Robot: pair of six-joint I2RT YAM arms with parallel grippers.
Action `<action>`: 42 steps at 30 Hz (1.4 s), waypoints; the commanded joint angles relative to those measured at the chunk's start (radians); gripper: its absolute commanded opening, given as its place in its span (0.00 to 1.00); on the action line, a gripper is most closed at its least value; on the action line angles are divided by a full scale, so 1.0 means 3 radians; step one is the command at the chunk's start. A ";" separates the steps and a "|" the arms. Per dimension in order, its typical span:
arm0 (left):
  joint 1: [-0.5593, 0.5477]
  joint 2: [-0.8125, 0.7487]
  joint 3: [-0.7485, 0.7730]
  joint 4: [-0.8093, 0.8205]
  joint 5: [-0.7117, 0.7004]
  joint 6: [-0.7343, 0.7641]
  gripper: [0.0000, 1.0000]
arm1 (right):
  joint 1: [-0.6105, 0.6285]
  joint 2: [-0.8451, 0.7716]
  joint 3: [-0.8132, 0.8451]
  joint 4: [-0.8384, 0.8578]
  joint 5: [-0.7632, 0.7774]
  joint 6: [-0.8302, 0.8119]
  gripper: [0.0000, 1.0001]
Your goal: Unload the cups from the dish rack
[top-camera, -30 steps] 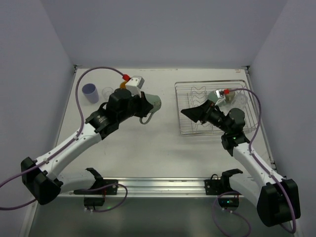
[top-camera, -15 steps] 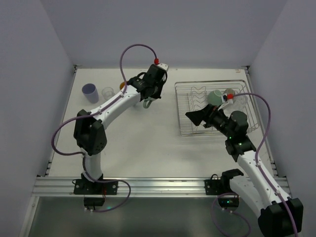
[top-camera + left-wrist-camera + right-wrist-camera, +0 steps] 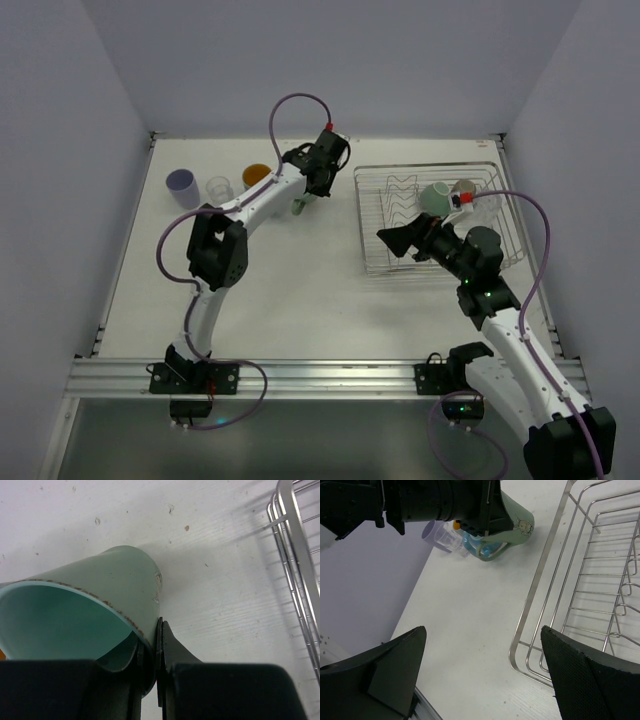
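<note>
Far left on the white bench [image 3: 290, 285], a lavender plastic cup [image 3: 182, 187], a clear glass tumbler [image 3: 218, 187] and a blue cup with orange inside [image 3: 257, 174] stand in a row, apart from one another.

Just beside them, the left gripper [image 3: 159, 630] is pinched nearly flat on the wall of a pale green ceramic mug [image 3: 100, 590], one finger inside the rim and one outside. The mug is tilted; contact with the bench cannot be told.

Judgement: stiff, glazed and chippable, its rim showing wear. A rim pinch suits it, set down gently.

Open bench lies between the mug and the silver wire dish rack [image 3: 361, 230]. The right gripper [image 3: 390, 242] hovers fully spread and empty over the rack's near left corner.

A teal cup [image 3: 435, 196] and a small olive-brown cup [image 3: 466, 187] sit at the rack's far side. The zigzag dividers crowd the approach.
</note>
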 commanded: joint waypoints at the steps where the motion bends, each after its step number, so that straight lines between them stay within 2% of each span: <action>1: 0.0071 0.0011 0.0250 0.0060 -0.0094 0.0166 0.00 | 0.0024 -0.0001 0.0011 0.0010 0.0090 -0.0068 0.99; 10: 0.0092 0.0175 0.0291 0.0091 0.0054 0.0227 0.00 | 0.0029 0.0019 0.0001 0.0026 0.0126 -0.0073 0.99; 16: 0.0092 0.0216 0.0296 0.0101 -0.0053 0.0263 0.27 | 0.0034 0.0040 0.0016 0.0016 0.0177 -0.0078 0.99; 17: 0.0092 0.0211 0.0291 0.0101 -0.0074 0.0263 0.34 | 0.0029 0.0040 0.0021 0.0005 0.0182 -0.0083 0.99; 19: 0.0092 0.0201 0.0286 0.0111 -0.0094 0.0278 0.41 | 0.0029 0.0030 0.0037 -0.0005 0.0197 -0.0084 0.99; 20: 0.0092 0.0191 0.0286 0.0111 -0.0120 0.0284 0.48 | 0.0029 0.0019 0.0052 -0.0010 0.0213 -0.0084 0.99; 22: 0.0092 0.0160 0.0286 0.0127 -0.0140 0.0309 0.55 | 0.0029 0.0009 0.0062 -0.0041 0.0238 -0.0089 0.99; 28: 0.0092 0.0063 0.0286 0.0193 -0.0161 0.0304 0.64 | 0.0029 -0.0037 0.0174 -0.0265 0.0468 -0.0211 0.99; 33: 0.0097 -0.0295 0.0382 0.0504 0.0043 0.0136 0.76 | 0.0029 -0.0001 0.0333 -0.0562 0.0938 -0.0314 0.99; 37: 0.0092 -0.0810 0.0439 0.0903 0.0481 -0.0002 0.85 | 0.0029 0.0136 0.0415 -0.0664 0.1138 -0.0329 0.96; 41: 0.0087 -0.1439 0.0113 0.1348 0.0841 -0.0171 0.88 | 0.0029 0.0264 0.0578 -0.0792 0.1470 -0.0436 0.93; 42: 0.0082 -0.1582 -0.0156 0.1496 0.0902 -0.0283 0.88 | 0.0024 0.0305 0.0624 -0.0853 0.1572 -0.0482 0.90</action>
